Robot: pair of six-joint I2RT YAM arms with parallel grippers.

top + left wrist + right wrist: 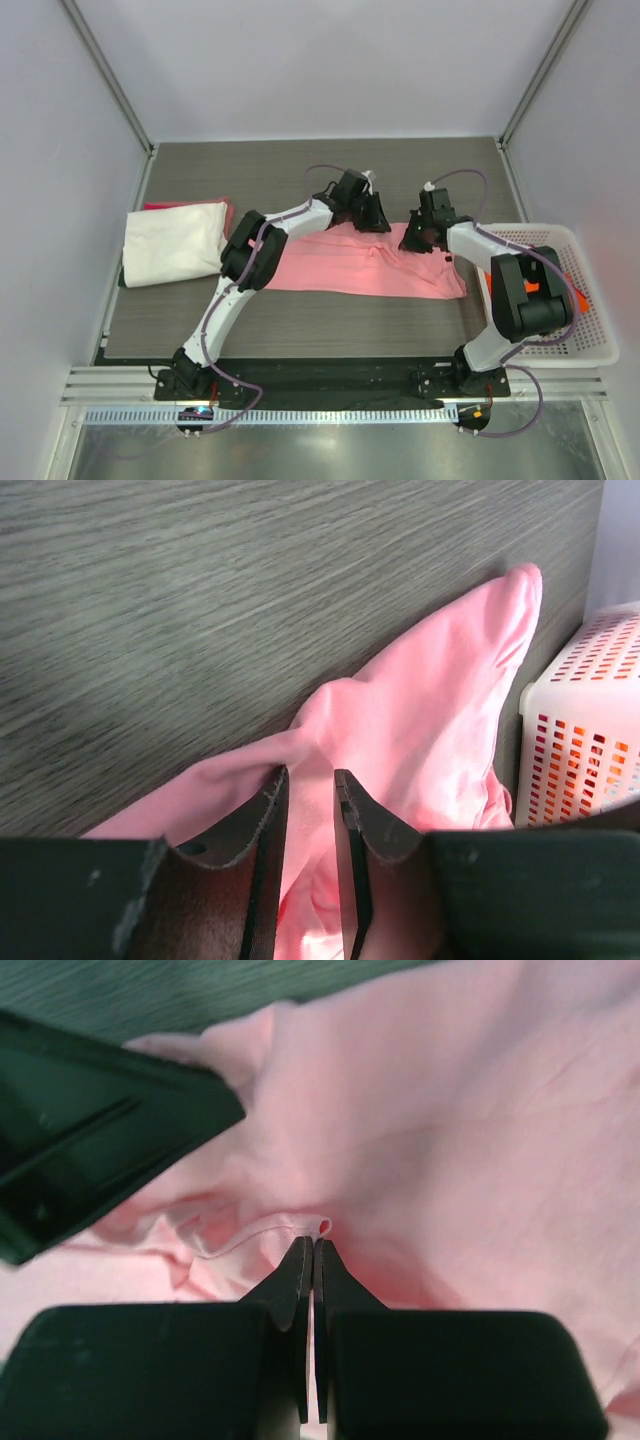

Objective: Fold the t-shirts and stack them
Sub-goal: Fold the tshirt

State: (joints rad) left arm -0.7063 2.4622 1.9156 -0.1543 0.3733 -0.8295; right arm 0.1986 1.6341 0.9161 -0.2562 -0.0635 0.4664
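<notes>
Right pincer (313,1240) is pressed together on a hem ridge of the pink t-shirt (340,265). Left pincer (310,772) pinches a bunched fold at its far edge. The shirt spreads toward 6 o'clock across the worktop (250,170). A folded cream t-shirt (175,240) lies at 9 o'clock and the basket (590,340) at 3.

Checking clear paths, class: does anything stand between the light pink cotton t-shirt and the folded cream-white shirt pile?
Only the left arm's black elbow hangs between pink t-shirt and cream-white pile; nothing else shows there.
</notes>
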